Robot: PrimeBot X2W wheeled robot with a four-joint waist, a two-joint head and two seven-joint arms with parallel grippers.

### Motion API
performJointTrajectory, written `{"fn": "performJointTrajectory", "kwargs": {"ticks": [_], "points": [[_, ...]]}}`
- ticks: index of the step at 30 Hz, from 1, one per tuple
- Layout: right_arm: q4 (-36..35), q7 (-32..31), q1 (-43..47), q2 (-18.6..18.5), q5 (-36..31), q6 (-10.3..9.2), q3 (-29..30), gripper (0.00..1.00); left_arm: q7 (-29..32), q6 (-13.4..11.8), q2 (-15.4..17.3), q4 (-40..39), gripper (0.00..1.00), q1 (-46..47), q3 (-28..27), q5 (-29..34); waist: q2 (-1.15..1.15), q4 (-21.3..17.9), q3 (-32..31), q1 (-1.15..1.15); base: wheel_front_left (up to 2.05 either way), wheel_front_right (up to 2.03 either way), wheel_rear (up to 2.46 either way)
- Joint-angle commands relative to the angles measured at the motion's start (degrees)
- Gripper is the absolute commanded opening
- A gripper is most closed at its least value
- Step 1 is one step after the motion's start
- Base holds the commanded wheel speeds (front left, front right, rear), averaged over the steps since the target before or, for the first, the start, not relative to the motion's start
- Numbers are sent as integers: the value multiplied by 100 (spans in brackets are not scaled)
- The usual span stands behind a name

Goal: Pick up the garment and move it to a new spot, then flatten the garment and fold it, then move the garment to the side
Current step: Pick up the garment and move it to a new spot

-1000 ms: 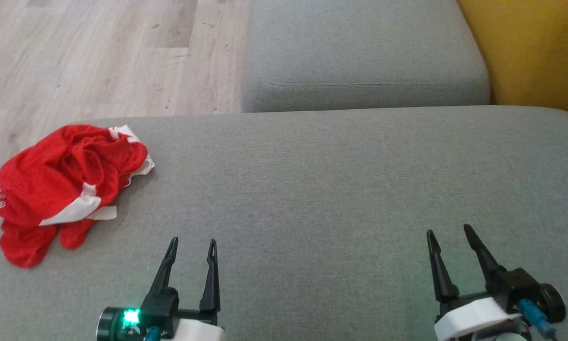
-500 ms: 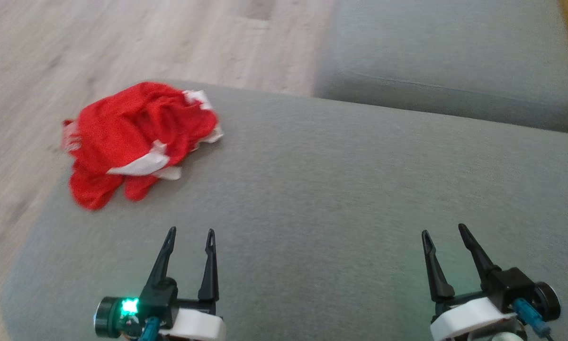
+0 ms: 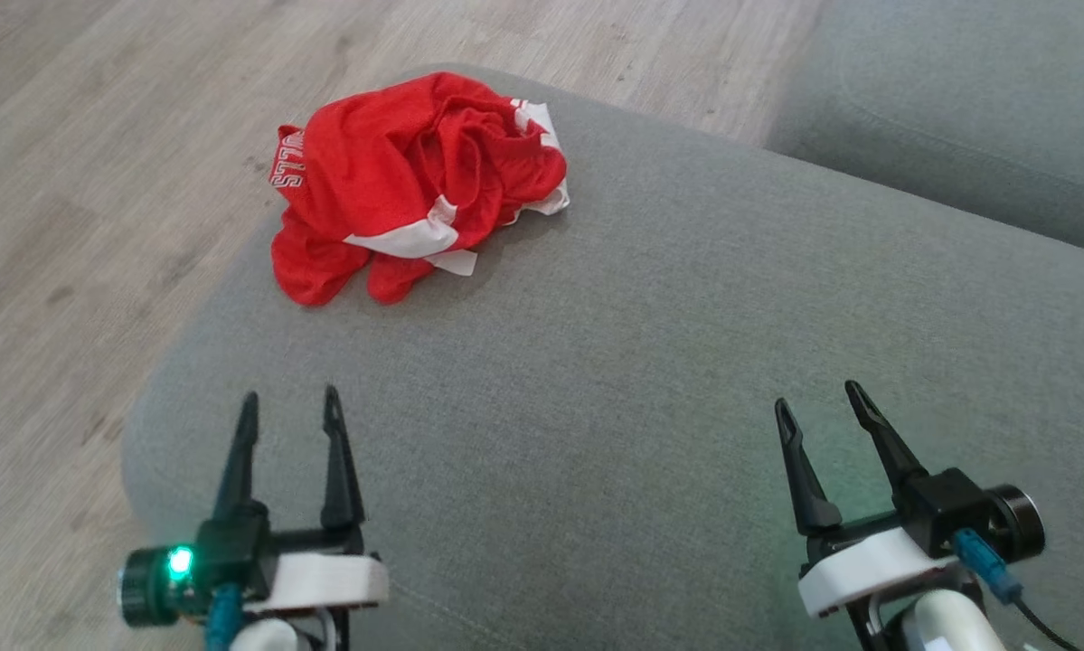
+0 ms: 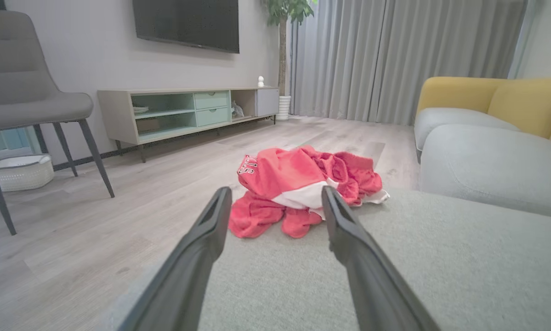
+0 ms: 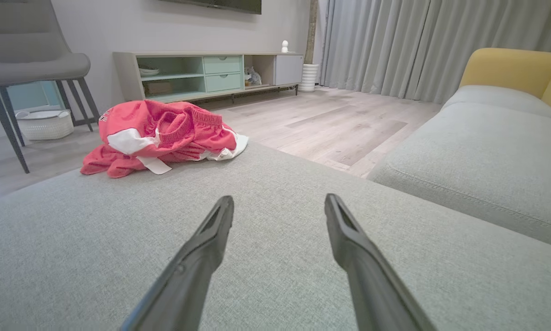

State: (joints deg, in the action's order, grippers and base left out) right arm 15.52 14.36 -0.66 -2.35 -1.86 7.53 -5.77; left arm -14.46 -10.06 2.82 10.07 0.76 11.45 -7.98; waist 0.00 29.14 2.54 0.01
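Step in hand: first step, pick-up; no grasp had been made.
Garment (image 3: 415,181): red with white trim, crumpled in a heap at the far left corner of the grey seat cushion (image 3: 650,362), close to its edge above the wooden floor (image 3: 98,181).
Left gripper (image 3: 290,395): fingers spread, nothing between them; the heap lay ahead, apart from the tips.
Right gripper (image 3: 817,396): likewise spread and empty, with the heap well off to its left.
Next move: judged a forward reach by the left arm, closing on a raised fold.
Surroundings: second cushion (image 3: 957,117), grey chair (image 4: 27,92), low cabinet (image 4: 188,110), basket (image 4: 22,172).
Obstructions: bare cushion lay between; a push could tip the heap off the edge.
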Motion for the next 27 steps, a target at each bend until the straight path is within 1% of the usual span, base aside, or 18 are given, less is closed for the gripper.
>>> {"fn": "performJointTrajectory", "kwargs": {"ticks": [1,2,6,9,11,14,18,21,24,25,27], "points": [[-169,63,-125,-53,-55,-4,-133,100,-54,-16,6,-296,100,337,-238,12,0,41,57,-1,0,0,0],[-178,63,-107,-53,-70,-4,-119,100,-54,-3,6,-374,100,420,-265,55,0,52,77,-1,0,0,0],[-270,63,21,-53,-141,-4,-32,100,-54,187,25,-582,100,950,-372,294,0,82,185,-1,0,0,0],[-353,63,-11,-57,-346,-4,-25,100,-54,318,116,-784,100,1555,-551,418,0,-73,517,-1,0,0,0],[-402,63,-79,-151,-464,-4,-35,100,-54,438,210,-770,100,2029,-602,501,0,-180,773,-1,0,0,0],[-459,63,-203,-370,-547,-4,-70,100,-54,641,386,-453,100,2775,-600,614,0,-347,1167,-1,0,0,0],[-581,63,-424,-717,-607,-4,-118,100,-54,843,563,477,100,3937,-544,723,0,-542,1685,-1,0,0,0],[-655,63,-591,-943,-619,-4,-162,100,-34,891,630,1614,100,4760,-523,771,0,-699,1946,-1,0,0,0],[-746,63,-708,-1079,-608,-4,-205,100,321,872,752,2838,100,5450,-560,800,0,-880,2159,-1,0,0,0],[-746,63,-708,-1079,-608,-4,-205,100,321,872,752,2838,100,5450,-560,800,0,-880,2159,-1,0,0,0],[-803,63,-751,-1155,-607,-4,-221,100,417,833,838,3511,100,5803,-623,773,0,-979,2286,-1,0,0,0]]}}
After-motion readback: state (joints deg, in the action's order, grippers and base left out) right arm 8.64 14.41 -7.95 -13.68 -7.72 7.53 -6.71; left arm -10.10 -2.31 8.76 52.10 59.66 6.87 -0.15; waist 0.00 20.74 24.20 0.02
